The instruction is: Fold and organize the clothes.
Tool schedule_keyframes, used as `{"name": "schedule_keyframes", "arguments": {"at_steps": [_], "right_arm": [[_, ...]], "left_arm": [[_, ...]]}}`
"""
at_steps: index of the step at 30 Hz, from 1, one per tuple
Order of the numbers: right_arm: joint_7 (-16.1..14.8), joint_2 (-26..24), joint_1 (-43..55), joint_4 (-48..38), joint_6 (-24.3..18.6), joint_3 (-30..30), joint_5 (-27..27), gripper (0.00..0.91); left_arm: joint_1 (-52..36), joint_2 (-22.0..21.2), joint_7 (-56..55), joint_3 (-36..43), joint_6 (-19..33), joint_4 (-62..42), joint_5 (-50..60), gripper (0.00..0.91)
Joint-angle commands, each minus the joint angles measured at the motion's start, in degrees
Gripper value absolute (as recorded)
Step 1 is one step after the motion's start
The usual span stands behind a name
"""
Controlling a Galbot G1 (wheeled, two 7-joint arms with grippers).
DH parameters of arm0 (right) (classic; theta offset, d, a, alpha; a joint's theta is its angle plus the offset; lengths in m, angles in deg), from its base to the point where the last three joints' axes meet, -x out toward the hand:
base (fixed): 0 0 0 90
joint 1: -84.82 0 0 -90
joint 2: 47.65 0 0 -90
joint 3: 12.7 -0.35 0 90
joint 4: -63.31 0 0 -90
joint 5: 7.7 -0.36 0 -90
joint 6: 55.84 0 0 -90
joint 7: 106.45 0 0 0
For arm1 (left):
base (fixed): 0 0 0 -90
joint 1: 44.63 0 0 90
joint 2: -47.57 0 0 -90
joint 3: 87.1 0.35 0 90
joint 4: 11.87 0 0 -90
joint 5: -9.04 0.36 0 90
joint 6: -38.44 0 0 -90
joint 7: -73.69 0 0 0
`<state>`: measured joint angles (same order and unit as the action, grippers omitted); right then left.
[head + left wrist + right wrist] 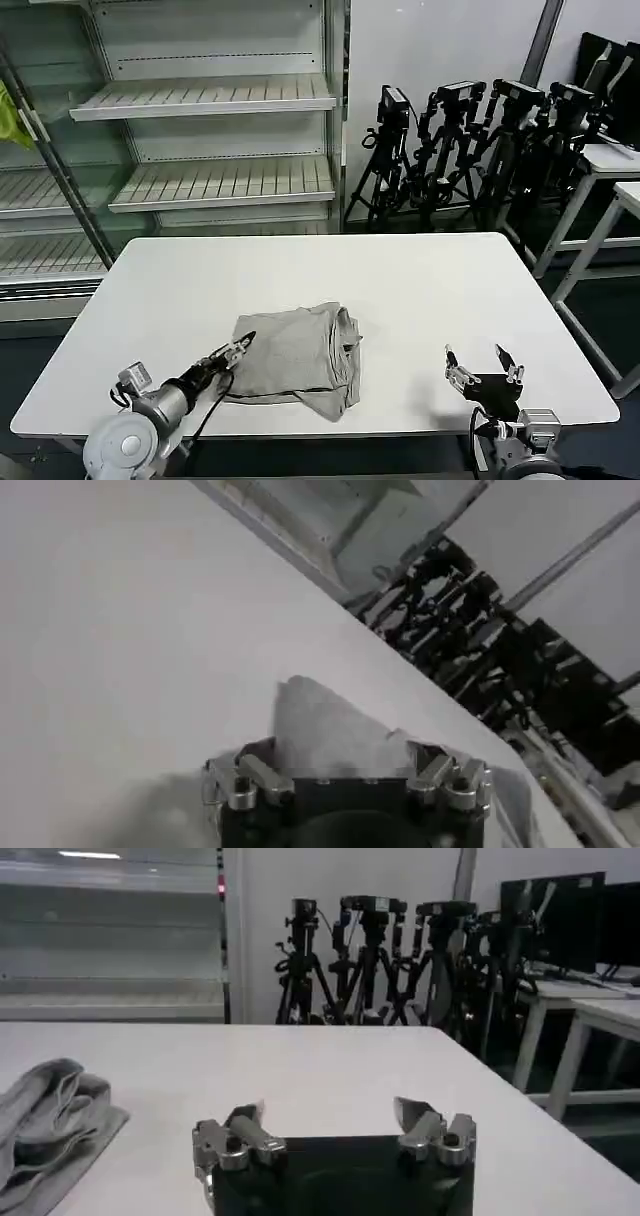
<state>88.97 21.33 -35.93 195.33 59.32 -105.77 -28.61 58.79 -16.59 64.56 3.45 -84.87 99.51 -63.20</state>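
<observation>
Shirt [295, 357] lay folded, lower centre of table [420, 290]. Left gripper [238, 347] at its left edge, jaws narrow, empty. Right gripper [484, 368] wide, idle lower right. Advice: square loose edges gently, avoid dragging folds.

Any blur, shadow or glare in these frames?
Head view: sharp, even light, soft shadow under the shirt edge. Left wrist view: tilted, soft focus on the table, with left gripper over the fabric. Right wrist view: background tripods dim; right gripper clear.
</observation>
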Motion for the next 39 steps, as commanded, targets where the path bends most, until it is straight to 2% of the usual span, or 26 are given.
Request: {"name": "schedule_keyframes", "arguments": {"at_steps": [1,8,11,29,36,39], "right_arm": [[0.05,0.22,-0.2,0.23,0.03,-0.37,-0.07,0.907],[0.11,0.76,-0.46,0.7,0.2,-0.71,-0.01,0.907],[0.14,1.02,-0.7,0.9,0.22,-0.82,0.07,0.907],[0.19,1.9,-1.01,1.74,0.24,-0.78,0.81,0.907],[0.23,2.01,-1.17,2.24,0.2,-0.8,0.8,0.907],[0.2,1.98,-0.99,2.34,0.13,-0.83,0.63,0.907]], "left_arm": [[-3.15,0.0,0.49,2.05,-0.37,-2.39,-6.31,0.907],[-3.48,0.45,0.5,3.37,-0.39,-2.56,-6.8,0.907],[-3.26,0.72,0.35,3.43,-0.35,-2.57,-6.88,0.05],[-1.89,0.49,0.5,2.4,-0.11,-1.78,-6.53,0.05],[-1.11,0.57,-0.85,-1.3,-0.06,0.77,-9.92,0.05],[0.4,2.68,-1.75,-4.43,-0.08,3.26,-11.75,0.05]]}}
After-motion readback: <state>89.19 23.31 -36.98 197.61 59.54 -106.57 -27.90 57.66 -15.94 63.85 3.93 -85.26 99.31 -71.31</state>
